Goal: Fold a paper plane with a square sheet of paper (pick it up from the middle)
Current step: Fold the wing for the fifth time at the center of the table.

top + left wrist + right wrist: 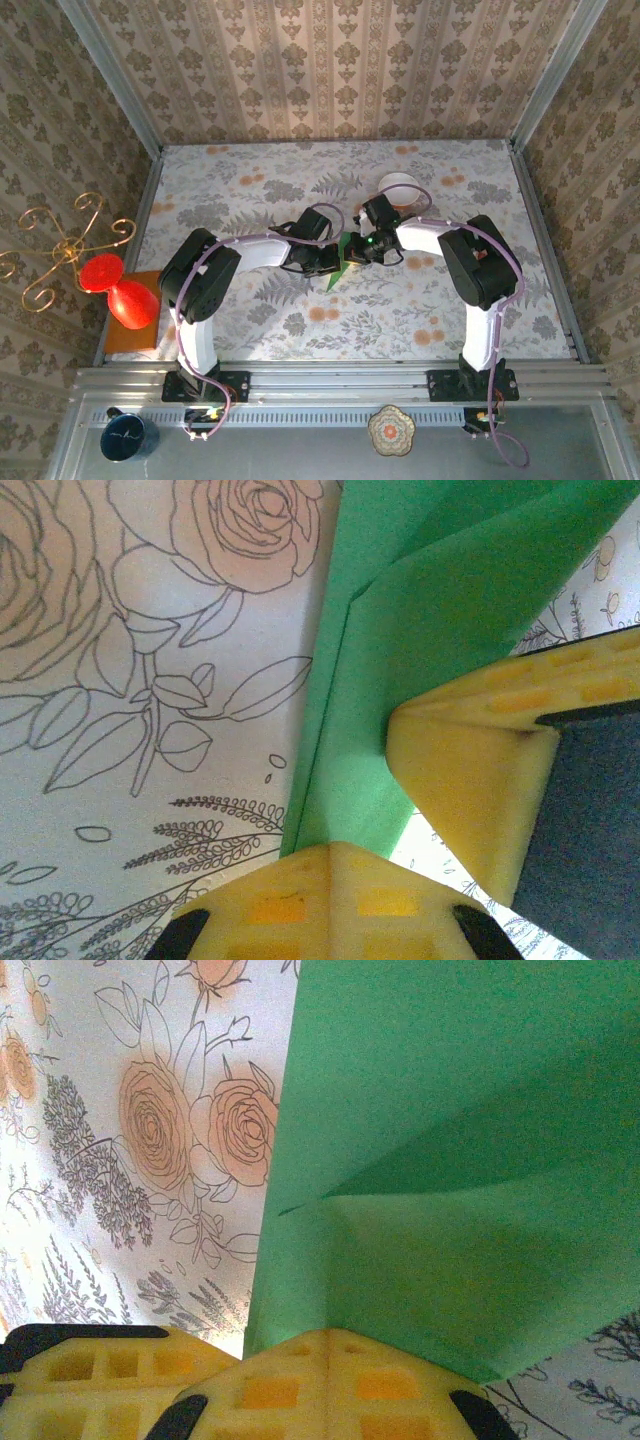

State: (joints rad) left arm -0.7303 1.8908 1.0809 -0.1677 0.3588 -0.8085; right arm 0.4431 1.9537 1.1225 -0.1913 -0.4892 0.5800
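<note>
The bright-green sheet of paper [338, 268] is folded into overlapping layers and held just above the table's middle, its pointed tip toward the near side. My left gripper [328, 258] is shut on its edge; in the left wrist view the yellow pads [335, 848] meet on the green paper [430, 610], with a crease running up from them. My right gripper [363, 249] is shut on the same paper from the other side. In the right wrist view its pads [330, 1338] pinch the paper [450, 1110] below a diagonal fold. The two grippers nearly touch.
A white bowl with a red rim [400, 187] sits just behind the right gripper. At the left edge are an orange board [130, 335], a red vase [125, 290] and a gold wire stand [60, 250]. A blue mug [125, 437] and a patterned dish [391, 430] rest on the front rail.
</note>
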